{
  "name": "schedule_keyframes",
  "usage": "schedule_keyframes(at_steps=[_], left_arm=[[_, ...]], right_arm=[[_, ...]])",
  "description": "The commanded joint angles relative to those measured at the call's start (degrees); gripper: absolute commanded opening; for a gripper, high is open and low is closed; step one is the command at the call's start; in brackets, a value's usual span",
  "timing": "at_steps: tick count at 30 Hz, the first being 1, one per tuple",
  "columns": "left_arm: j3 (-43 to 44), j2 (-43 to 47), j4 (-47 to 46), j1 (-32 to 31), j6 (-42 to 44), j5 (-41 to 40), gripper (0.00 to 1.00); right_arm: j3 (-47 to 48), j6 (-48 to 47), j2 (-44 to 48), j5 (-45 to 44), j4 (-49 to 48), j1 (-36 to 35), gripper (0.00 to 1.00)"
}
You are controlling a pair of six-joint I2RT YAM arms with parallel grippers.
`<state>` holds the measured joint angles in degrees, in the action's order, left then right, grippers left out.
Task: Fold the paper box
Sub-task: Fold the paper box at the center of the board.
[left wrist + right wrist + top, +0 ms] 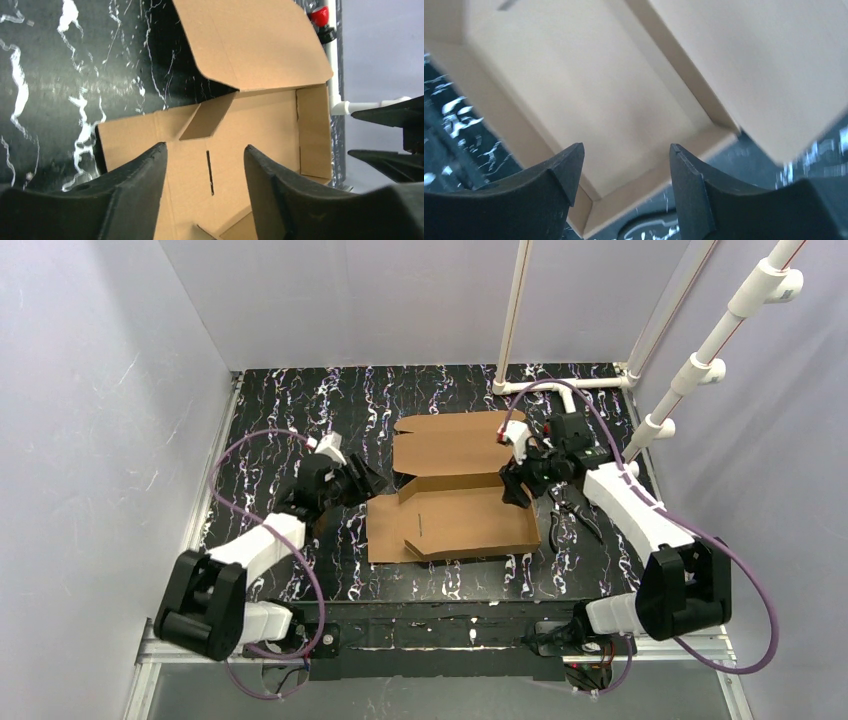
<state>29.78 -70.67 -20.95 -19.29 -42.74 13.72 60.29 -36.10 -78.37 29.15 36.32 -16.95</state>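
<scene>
The paper box (450, 515) lies in the middle of the black marbled table as a half-formed brown cardboard tray. Its lid panel (450, 445) lies flat toward the far side, and its left end flap lies flat. My left gripper (372, 483) hovers at the box's left end. In the left wrist view it (205, 147) is open above the box floor (260, 125), near a thin slot, holding nothing. My right gripper (512, 485) is at the box's far right corner. In the right wrist view it (626, 146) stands open over the raised right wall (649, 175), apart from it.
A black hand tool (570, 512) lies on the table just right of the box, under the right arm. White pipes (515, 315) stand at the back right. Grey walls enclose the table on the left, back and right.
</scene>
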Motion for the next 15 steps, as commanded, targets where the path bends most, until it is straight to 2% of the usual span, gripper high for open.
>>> schedule_keyframes(at_steps=[1, 7, 15], left_arm=[[7.87, -6.95, 3.48, 0.57, 7.35, 5.81, 0.59], [11.78, -12.38, 3.46, 0.51, 10.12, 9.61, 0.56], [15.05, -18.91, 3.31, 0.57, 8.56, 12.22, 0.49]], right_arm=[[-6.55, 18.95, 4.19, -15.12, -14.49, 4.35, 0.72], [-11.57, 20.85, 4.88, -21.69, -18.86, 6.37, 0.69], [-10.64, 22.80, 0.29, -16.06, -20.14, 6.40, 0.58]])
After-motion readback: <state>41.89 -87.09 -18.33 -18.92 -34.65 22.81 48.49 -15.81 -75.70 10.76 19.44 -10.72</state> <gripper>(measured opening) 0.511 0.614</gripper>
